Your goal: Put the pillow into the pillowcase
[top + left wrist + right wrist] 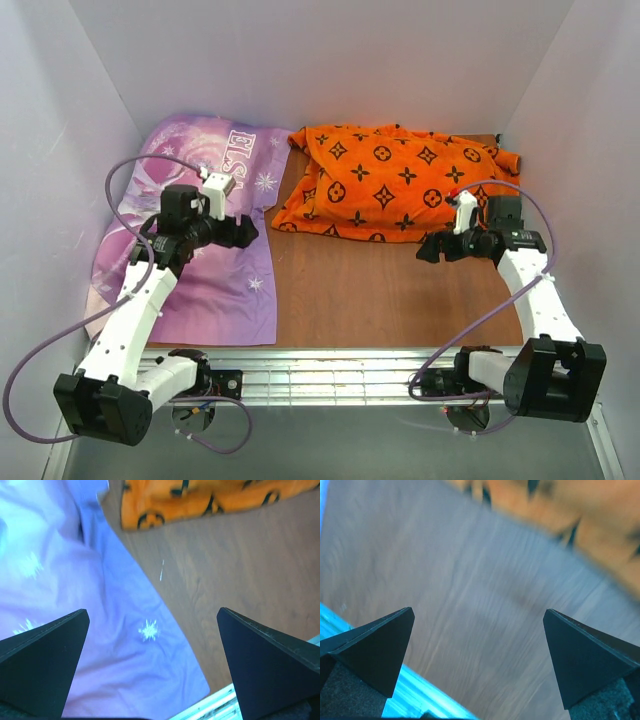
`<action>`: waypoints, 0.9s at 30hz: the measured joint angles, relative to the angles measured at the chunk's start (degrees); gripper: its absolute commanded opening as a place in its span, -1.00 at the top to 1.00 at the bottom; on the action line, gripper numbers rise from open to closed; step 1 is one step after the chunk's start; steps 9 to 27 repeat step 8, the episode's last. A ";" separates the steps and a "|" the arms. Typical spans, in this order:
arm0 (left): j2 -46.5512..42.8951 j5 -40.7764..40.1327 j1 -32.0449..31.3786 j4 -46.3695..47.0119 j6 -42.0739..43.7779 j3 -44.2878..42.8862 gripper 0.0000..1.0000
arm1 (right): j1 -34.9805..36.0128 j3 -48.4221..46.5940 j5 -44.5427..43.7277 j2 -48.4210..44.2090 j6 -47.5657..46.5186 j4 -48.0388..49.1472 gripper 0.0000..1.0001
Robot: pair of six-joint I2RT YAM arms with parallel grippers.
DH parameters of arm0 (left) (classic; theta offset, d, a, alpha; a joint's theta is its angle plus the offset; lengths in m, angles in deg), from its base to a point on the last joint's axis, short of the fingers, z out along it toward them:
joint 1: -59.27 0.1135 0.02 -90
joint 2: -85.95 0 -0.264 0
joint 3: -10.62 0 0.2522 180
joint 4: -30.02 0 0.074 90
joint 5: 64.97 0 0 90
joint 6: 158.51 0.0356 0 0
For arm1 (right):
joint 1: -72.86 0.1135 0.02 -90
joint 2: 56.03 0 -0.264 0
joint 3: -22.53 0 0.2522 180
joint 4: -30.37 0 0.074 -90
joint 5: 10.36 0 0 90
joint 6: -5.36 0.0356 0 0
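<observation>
We see a wood surface with white walls on three sides. Near side: left gripper released over purple ELSA fabric, right gripper released over bare wood. Orange pillowcase lies plump at the far edge; we can't tell whether the pillow is inside.

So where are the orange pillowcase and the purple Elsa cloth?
orange pillowcase [390,185], top external view, on its patterned middle.
purple Elsa cloth [228,290], top external view, on its bare near-right part.
</observation>
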 measured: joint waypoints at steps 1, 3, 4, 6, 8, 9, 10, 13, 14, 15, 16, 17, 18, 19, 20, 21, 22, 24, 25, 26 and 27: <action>-1.03 -0.02 0.07 -0.35 0.00 2.27 -0.96 | 0.07 2.62 -0.68 -0.24 -0.02 -0.13 -0.97; -2.23 -0.46 0.26 -0.68 0.00 6.84 -0.96 | 0.20 6.38 -1.88 -1.40 -0.04 -0.15 -0.97; -2.38 -0.81 0.33 -1.11 0.02 8.61 -0.96 | 0.31 7.50 -2.40 -2.34 -0.02 -0.15 -0.97; -1.99 -1.03 0.59 -2.51 0.02 10.03 -0.96 | 0.42 8.33 -2.89 -4.35 -0.02 0.04 -0.97; -1.75 -1.01 0.81 -2.49 0.02 9.99 -0.97 | 0.46 8.37 -3.02 -5.95 -0.02 0.90 -0.97; -1.75 -1.01 0.81 -2.49 0.02 9.99 -0.97 | 0.46 8.37 -3.02 -5.95 -0.02 0.90 -0.97; -1.75 -1.01 0.81 -2.49 0.02 9.99 -0.97 | 0.46 8.37 -3.02 -5.95 -0.02 0.90 -0.97; -1.75 -1.01 0.81 -2.49 0.02 9.99 -0.97 | 0.46 8.37 -3.02 -5.95 -0.02 0.90 -0.97; -1.75 -1.01 0.81 -2.49 0.02 9.99 -0.97 | 0.46 8.37 -3.02 -5.95 -0.02 0.90 -0.97; -1.75 -1.01 0.81 -2.49 0.02 9.99 -0.97 | 0.46 8.37 -3.02 -5.95 -0.02 0.90 -0.97; -1.75 -1.01 0.81 -2.49 0.02 9.99 -0.97 | 0.46 8.37 -3.02 -5.95 -0.02 0.90 -0.97; -1.75 -1.01 0.81 -2.49 0.02 9.99 -0.97 | 0.46 8.37 -3.02 -5.95 -0.02 0.90 -0.97; -1.75 -1.01 0.81 -2.49 0.02 9.99 -0.97 | 0.46 8.37 -3.02 -5.95 -0.02 0.90 -0.97; -1.75 -1.01 0.81 -2.49 0.02 9.99 -0.97 | 0.46 8.37 -3.02 -5.95 -0.02 0.90 -0.97; -1.75 -1.01 0.81 -2.49 0.02 9.99 -0.97 | 0.46 8.37 -3.02 -5.95 -0.02 0.90 -0.97; -1.75 -1.01 0.81 -2.49 0.02 9.99 -0.97 | 0.46 8.37 -3.02 -5.95 -0.02 0.90 -0.97; -1.75 -1.01 0.81 -2.49 0.02 9.99 -0.97 | 0.46 8.37 -3.02 -5.95 -0.02 0.90 -0.97; -1.75 -1.01 0.81 -2.49 0.02 9.99 -0.97 | 0.46 8.37 -3.02 -5.95 -0.02 0.90 -0.97; -1.75 -1.01 0.81 -2.49 0.02 9.99 -0.97 | 0.46 8.37 -3.02 -5.95 -0.02 0.90 -0.97; -1.75 -1.01 0.81 -2.49 0.02 9.99 -0.97 | 0.46 8.37 -3.02 -5.95 -0.02 0.90 -0.97; -1.75 -1.01 0.81 -2.49 0.02 9.99 -0.97 | 0.46 8.37 -3.02 -5.95 -0.02 0.90 -0.97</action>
